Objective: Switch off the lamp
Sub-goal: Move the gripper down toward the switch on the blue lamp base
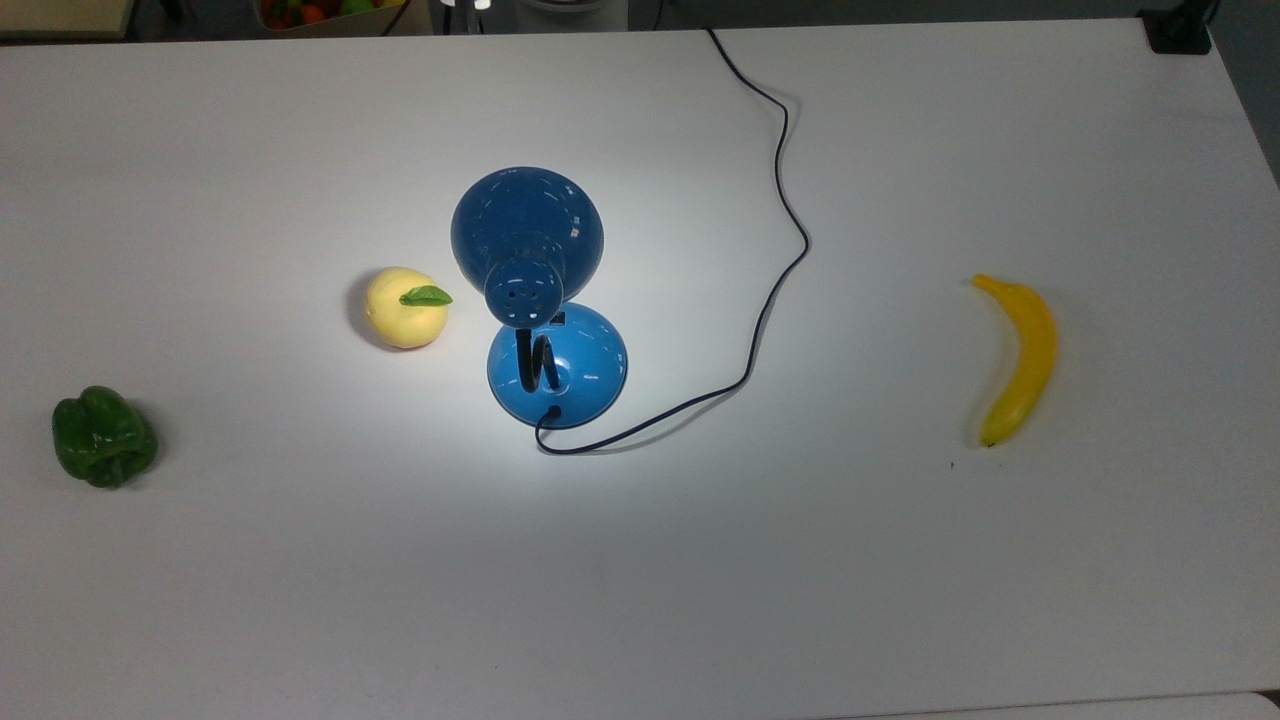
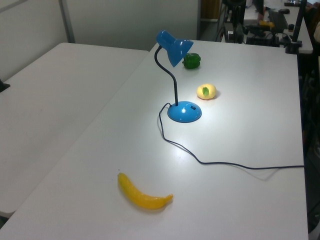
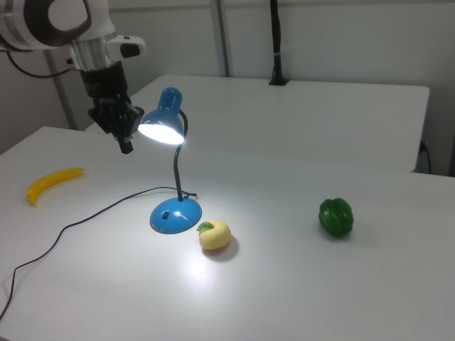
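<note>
One lit blue desk lamp (image 1: pixel 556 365) stands mid-table, a yellow apple (image 1: pixel 405 308) at its nine o'clock in the top view; the gripper (image 3: pixel 125 144) hangs beside the shade, fingers shut on nothing.

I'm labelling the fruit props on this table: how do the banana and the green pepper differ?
Colour: the banana is yellow, the green pepper dark green.
Shape: the banana is long and curved, the green pepper squat and lumpy.
Place: in the top view the banana lies toward the right edge, the green pepper toward the left edge, with the lit lamp between them.
Both rest on the white table, apart from everything else.
</note>
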{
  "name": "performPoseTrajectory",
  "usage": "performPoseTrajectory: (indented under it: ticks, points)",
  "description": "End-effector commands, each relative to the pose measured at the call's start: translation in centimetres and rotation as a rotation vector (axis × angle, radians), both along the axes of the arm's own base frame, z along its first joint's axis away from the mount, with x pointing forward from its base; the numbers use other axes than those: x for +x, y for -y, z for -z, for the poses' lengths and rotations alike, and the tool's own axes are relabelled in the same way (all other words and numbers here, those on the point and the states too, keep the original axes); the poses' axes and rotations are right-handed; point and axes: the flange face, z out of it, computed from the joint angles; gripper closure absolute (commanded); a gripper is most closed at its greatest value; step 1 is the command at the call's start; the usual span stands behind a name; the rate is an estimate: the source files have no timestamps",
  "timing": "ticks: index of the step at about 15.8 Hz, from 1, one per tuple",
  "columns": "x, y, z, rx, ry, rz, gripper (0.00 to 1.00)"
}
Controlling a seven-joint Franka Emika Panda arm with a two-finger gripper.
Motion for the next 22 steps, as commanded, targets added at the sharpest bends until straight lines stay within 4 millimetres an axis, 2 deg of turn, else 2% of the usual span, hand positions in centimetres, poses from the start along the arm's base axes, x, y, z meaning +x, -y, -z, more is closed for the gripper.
performPoseTrajectory:
  ticks: [1,9,15,17,22]
  points:
    - [0.1,-0.4,2.1,0.018,-0.023,-0.034,1.00]
    - [1.4,-1.0,10.7,0.022,-0.018,-0.044,1.00]
    - [1.4,-2.1,17.4,0.030,0.047,-0.060,1.00]
    - [2.1,-3.2,19.1,0.031,0.063,-0.044,1.00]
    - [4.0,-4.0,22.1,0.044,0.135,-0.017,1.00]
